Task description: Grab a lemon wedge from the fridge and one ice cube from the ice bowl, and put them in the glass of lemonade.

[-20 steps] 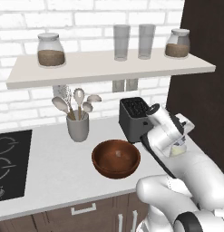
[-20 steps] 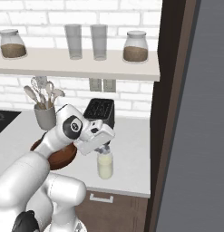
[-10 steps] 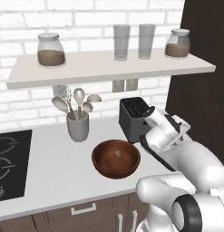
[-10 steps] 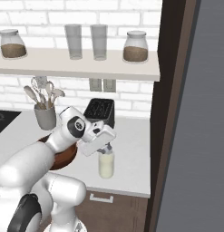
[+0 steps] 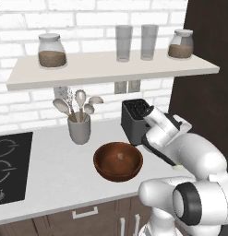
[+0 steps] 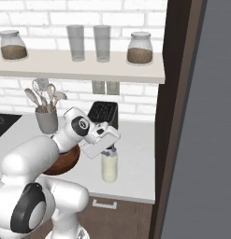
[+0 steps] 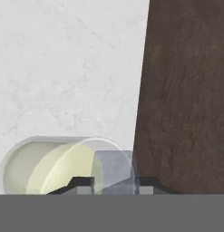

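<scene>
My gripper (image 6: 109, 151) hangs just above the glass of lemonade (image 6: 109, 167), a small clear tumbler of pale yellow liquid near the counter's front edge. In the hand view the gripper (image 7: 114, 180) is shut on a grey translucent ice cube (image 7: 114, 164), right over the rim of the glass of lemonade (image 7: 50, 165). The ice bowl (image 5: 118, 161), wide, round and reddish-brown, sits to the left of the glass with a small pale piece inside; my arm half hides the ice bowl (image 6: 65, 162) in the right base view. The grey fridge (image 6: 210, 121) stands at the far right. The lemon wedge is out of view.
A black toaster (image 5: 134, 119) stands behind the bowl against the brick wall. A grey utensil cup (image 5: 80, 130) with spoons is to its left, a black cooktop (image 5: 8, 161) at the far left. A shelf (image 5: 111, 68) above carries jars and tall glasses. A dark wood panel (image 7: 186, 90) borders the counter on the right.
The arm has shifted slightly and the hand has settled a little closer over the glass. The ice cube stays between the fingers.
</scene>
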